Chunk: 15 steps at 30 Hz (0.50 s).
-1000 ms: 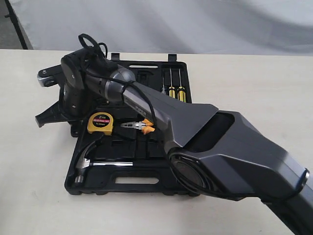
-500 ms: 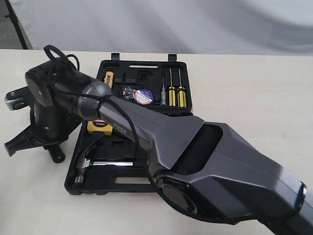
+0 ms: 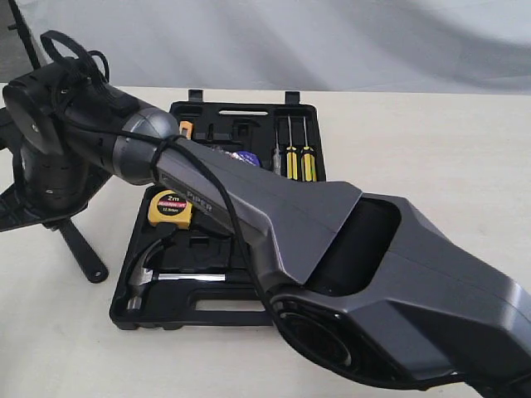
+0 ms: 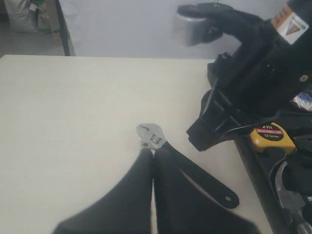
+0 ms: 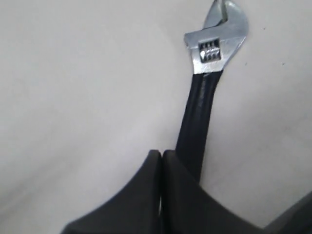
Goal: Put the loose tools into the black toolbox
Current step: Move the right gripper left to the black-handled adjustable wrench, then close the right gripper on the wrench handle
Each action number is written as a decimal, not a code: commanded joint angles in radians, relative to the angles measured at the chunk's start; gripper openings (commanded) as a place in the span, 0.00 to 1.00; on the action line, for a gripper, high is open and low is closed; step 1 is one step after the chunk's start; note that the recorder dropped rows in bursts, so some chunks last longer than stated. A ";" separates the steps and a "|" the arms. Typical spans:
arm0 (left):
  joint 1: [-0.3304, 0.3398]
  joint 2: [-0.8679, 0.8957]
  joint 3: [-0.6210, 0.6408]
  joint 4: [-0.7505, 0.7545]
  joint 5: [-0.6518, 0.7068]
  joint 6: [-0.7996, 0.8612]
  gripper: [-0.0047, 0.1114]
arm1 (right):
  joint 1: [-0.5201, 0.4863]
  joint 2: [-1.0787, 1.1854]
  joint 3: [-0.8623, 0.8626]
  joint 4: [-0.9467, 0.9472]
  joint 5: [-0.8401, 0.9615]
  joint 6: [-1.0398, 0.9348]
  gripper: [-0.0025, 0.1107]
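Note:
The black adjustable wrench point(image 4: 195, 173) lies on the table left of the black toolbox point(image 3: 217, 308); only its handle point(image 3: 83, 251) shows in the exterior view. My right gripper point(image 5: 161, 154) is shut and empty, hovering just beside the wrench point(image 5: 199, 117), silver head pointing away. It sits at the far left of the exterior view point(image 3: 17, 211). My left gripper point(image 4: 152, 151) is shut with nothing in it, tips well above the table. The claw hammer point(image 3: 153, 275) rests in the toolbox's near half. The tape roll point(image 3: 246, 156) lies in the far half, partly hidden by the right arm.
A yellow tape measure point(image 3: 170, 207) and yellow-handled screwdrivers point(image 3: 297, 159) sit in the open toolbox. The right arm point(image 3: 332, 240) stretches across the box from the lower right. The right gripper's body point(image 4: 243, 92) stands between the wrench and the box.
The right arm has swung left, off the toolbox's far half and over to the wrench on the table. The tape roll came into sight in the box. The wrench has moved left and nearer.

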 commanded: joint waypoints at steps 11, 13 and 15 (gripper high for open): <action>0.003 -0.008 0.009 -0.014 -0.017 -0.010 0.05 | -0.006 0.097 0.000 -0.042 0.047 0.029 0.02; 0.003 -0.008 0.009 -0.014 -0.017 -0.010 0.05 | -0.006 0.101 0.000 -0.042 0.079 0.029 0.02; 0.003 -0.008 0.009 -0.014 -0.017 -0.010 0.05 | -0.006 0.101 0.000 -0.042 0.079 0.034 0.02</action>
